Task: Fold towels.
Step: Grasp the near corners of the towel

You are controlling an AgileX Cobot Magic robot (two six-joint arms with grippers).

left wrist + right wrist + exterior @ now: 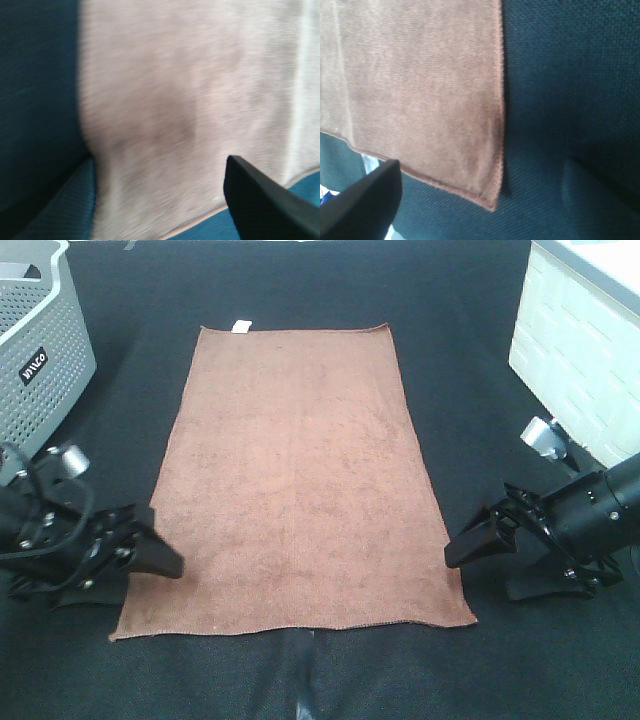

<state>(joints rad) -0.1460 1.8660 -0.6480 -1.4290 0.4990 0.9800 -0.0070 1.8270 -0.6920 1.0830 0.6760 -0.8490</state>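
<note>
The reddish-brown towel is laid flat on the worktop. The left gripper and right gripper are by its near corners, jaws spread. Two fingers are shown per wrist view.

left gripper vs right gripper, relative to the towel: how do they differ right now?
The left gripper has a fingertip overlapping the towel's left edge. The right gripper has one overlapping the right edge. The left gripper's camera sees mostly towel, while the right gripper's sees a towel corner and bare cloth. Shared: both are open, low, pointing inward and holding nothing.
</note>
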